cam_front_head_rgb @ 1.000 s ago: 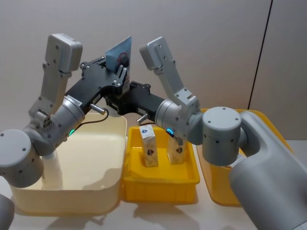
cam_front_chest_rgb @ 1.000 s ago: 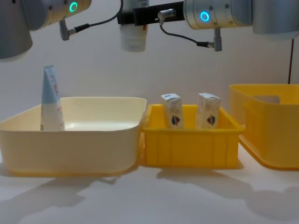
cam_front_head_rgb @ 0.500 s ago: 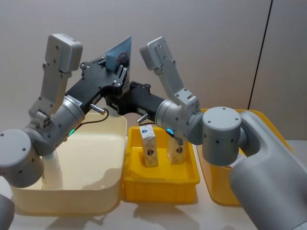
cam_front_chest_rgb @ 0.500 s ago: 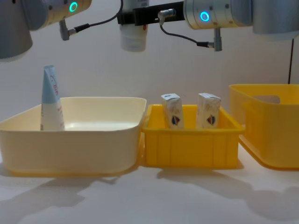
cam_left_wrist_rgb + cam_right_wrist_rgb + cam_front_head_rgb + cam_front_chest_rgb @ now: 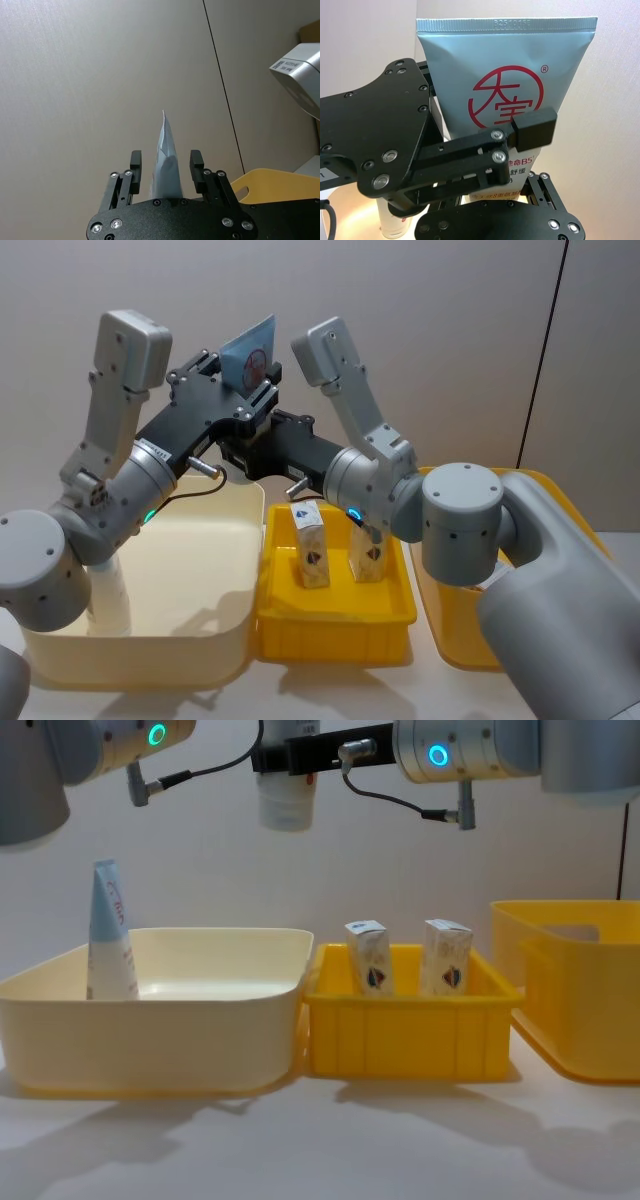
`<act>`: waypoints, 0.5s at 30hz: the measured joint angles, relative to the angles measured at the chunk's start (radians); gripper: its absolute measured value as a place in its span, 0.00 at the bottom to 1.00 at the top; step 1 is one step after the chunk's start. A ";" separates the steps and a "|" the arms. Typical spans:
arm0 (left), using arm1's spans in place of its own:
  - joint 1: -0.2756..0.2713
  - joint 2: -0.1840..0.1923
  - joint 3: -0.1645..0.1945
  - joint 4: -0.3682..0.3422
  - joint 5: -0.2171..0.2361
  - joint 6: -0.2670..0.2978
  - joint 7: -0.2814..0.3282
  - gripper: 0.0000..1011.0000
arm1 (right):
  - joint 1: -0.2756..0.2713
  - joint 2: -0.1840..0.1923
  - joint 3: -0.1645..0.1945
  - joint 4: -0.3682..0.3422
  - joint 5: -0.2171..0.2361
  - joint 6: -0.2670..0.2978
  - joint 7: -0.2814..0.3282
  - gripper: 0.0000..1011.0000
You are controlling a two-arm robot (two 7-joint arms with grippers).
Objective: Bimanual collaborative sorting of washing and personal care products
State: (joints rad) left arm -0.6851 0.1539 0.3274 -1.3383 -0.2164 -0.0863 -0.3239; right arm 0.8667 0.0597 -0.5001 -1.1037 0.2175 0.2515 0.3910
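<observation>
A pale blue tube (image 5: 250,344) with a red round mark (image 5: 505,75) is held upright high above the tubs. My right gripper (image 5: 246,446) is shut on its lower white part, and the cap end (image 5: 286,806) hangs below. My left gripper (image 5: 166,161) stands open around the tube's flat upper part, its fingers (image 5: 196,161) apart from it on both sides. Another tube (image 5: 108,934) stands upright in the cream tub (image 5: 150,1040). Two white cartons (image 5: 369,958) (image 5: 446,958) stand in the small yellow tub (image 5: 400,1040).
A larger yellow tub (image 5: 590,1010) stands to the right of the small one. All three tubs sit side by side on the white table (image 5: 320,1150). A plain wall is behind.
My left gripper's fingers have spread apart from the tube's upper part. The right gripper and the tube have stayed in place.
</observation>
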 joint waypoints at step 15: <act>0.000 0.000 0.000 0.000 0.000 0.000 0.000 0.99 | 0.003 0.048 -0.011 -0.044 -0.042 0.047 -0.006 0.50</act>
State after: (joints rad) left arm -0.6851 0.1539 0.3274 -1.3382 -0.2163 -0.0862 -0.3239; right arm 0.8702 0.1073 -0.5108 -1.1478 0.1759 0.2981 0.3846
